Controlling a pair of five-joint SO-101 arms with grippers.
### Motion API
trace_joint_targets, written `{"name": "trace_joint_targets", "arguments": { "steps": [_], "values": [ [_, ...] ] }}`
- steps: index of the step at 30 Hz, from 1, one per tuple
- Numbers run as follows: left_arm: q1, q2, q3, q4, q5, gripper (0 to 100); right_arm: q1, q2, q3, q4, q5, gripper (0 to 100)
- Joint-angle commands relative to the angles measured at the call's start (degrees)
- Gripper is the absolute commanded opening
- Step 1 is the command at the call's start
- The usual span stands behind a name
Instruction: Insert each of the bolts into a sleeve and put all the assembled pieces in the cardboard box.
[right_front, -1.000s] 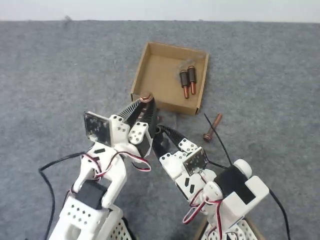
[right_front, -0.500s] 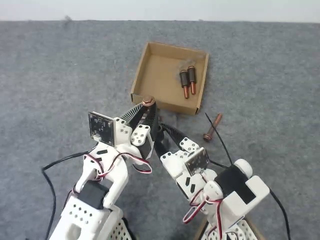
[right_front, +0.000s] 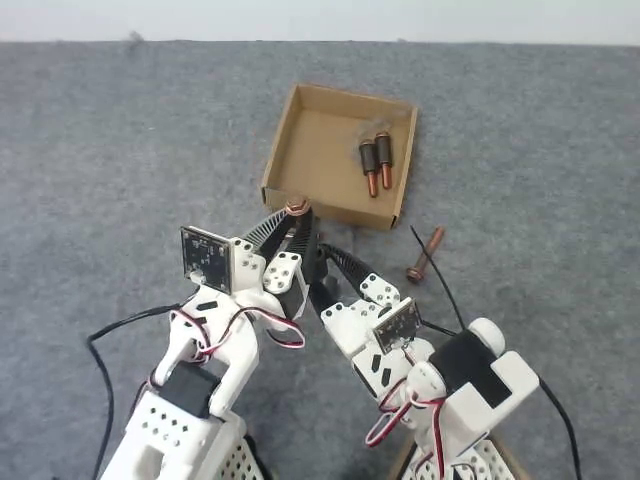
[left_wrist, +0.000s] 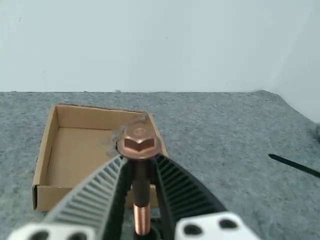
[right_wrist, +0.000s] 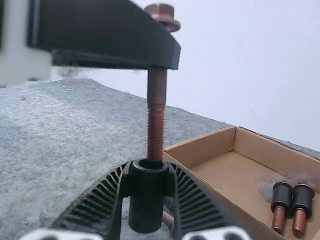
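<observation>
We are mid-insertion, just near of the box (right_front: 279, 140): left gripper (left_wrist: 140, 164) clamps the bolt (left_wrist: 139, 143) upright, right gripper (right_wrist: 148, 172) clamps the sleeve (right_wrist: 146, 197) beneath. Next, the bolt needs pushing straight down.

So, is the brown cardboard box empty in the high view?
No, two copper bolts in black sleeves lie side by side inside the brown cardboard box.

Soft, even light is falling from above onto the grey table (right_front: 120, 150). Inside the box (right_front: 320, 150), the walls are casting only faint shadows. Behind the box, the white wall (left_wrist: 150, 40) is glowing bright. The bolt (left_wrist: 139, 142) head is catching a small gleam.
</observation>
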Motion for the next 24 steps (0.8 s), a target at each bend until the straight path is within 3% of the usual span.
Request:
{"name": "trace_joint_targets", "arguments": {
  "steps": [1, 7, 24],
  "values": [
    [0.35, -1.67, 0.04, -1.67, 0.18, 1, 0.84, -3.03, -0.44, -1.63, 0.53, 0.6],
    [2.90, -1.93, 1.36, -1.67, -4.92, 1, 1.19, -2.86, -0.44, -1.45, 0.62, 0.6],
    [3.08, -1.76, 1.36, 3.16, -4.92, 1, 2.68, -3.21, -0.62, -1.54, 0.62, 0.6]
  ]
}}
